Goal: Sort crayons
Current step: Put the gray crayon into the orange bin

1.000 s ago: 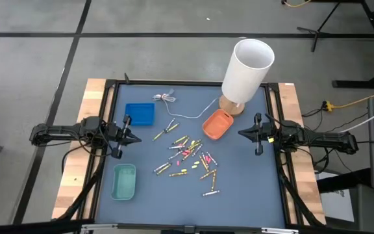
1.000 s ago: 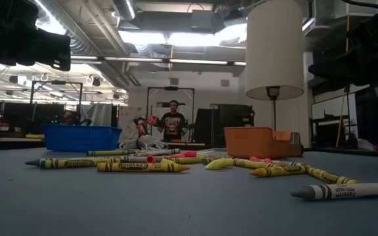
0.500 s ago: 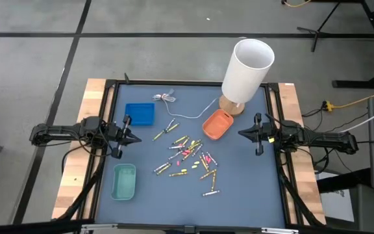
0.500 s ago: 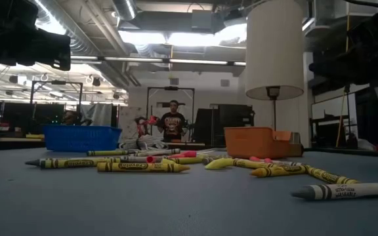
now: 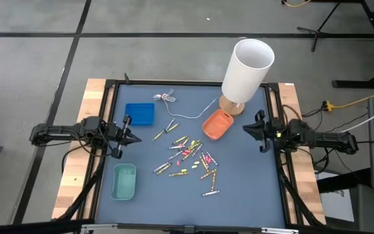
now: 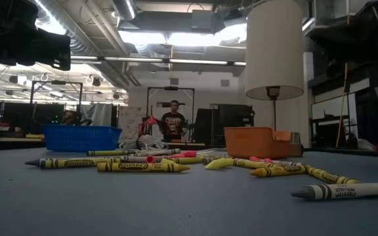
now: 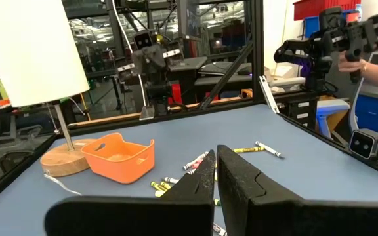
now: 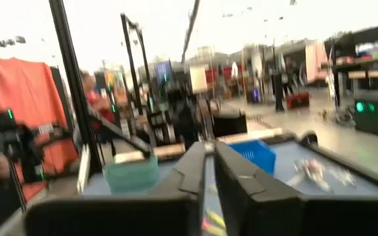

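Note:
Several crayons (image 5: 190, 158), mostly yellow with some pink, green and pale ones, lie flat and scattered on the blue mat at the table's middle. They also show in the low view (image 6: 143, 166) and the left wrist view (image 7: 195, 162). My left gripper (image 5: 135, 138) is shut and empty above the table's left side, pointing at the crayons. My right gripper (image 5: 245, 129) is slightly open and empty above the right side, pointing toward the left. Its own view shows its fingers (image 8: 195, 164) close together.
A blue tray (image 5: 139, 114) sits far left, a green tray (image 5: 124, 181) near left, and an orange tray (image 5: 217, 124) right of centre. A white lamp (image 5: 247, 71) on a wooden base stands far right, its thin white cable (image 5: 180, 110) running across the mat. A person stands in the room beyond the table (image 6: 173, 124).
My right gripper has risen a little, now slightly open and still empty. The crayons and trays have not moved.

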Controlling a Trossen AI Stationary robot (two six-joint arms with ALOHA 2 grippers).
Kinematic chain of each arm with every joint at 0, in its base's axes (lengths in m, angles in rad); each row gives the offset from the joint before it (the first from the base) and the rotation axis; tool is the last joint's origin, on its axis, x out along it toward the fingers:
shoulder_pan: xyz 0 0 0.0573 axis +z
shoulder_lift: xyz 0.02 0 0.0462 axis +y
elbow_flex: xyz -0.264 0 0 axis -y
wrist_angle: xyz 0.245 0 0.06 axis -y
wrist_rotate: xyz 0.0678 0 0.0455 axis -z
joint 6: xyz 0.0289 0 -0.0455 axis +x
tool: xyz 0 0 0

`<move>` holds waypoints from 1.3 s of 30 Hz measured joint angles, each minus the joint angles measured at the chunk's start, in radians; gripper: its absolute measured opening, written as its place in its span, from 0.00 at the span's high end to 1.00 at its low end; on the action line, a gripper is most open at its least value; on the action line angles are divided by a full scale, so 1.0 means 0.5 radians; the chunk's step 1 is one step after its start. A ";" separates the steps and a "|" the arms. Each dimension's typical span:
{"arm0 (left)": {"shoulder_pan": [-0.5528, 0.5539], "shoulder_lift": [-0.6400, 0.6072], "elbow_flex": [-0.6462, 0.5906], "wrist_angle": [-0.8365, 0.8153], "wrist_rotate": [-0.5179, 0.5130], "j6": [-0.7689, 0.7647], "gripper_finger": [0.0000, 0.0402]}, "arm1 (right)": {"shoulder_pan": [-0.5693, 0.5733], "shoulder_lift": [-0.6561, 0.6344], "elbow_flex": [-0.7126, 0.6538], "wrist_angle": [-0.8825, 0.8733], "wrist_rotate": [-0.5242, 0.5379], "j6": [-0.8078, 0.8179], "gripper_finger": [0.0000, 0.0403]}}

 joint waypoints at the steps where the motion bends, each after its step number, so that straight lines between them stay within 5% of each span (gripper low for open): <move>1: 0.000 -0.001 0.000 0.000 0.000 0.001 0.99 | 0.000 0.001 0.013 0.018 0.001 0.034 0.85; 10: 0.000 0.000 0.000 0.000 0.000 -0.034 0.99 | 0.002 0.164 0.291 0.096 -0.116 0.102 0.63; 22: 0.000 -0.001 0.000 0.018 0.000 -0.104 0.99 | 0.002 1.263 0.804 0.062 -0.484 0.101 0.62; 28: 0.000 0.000 0.000 0.019 0.000 -0.105 0.99 | 0.007 1.707 1.151 -0.324 -0.630 0.266 0.62; 39: 0.000 0.000 0.000 0.021 0.000 -0.104 0.99 | 0.402 2.217 1.698 -1.218 -0.238 0.532 0.62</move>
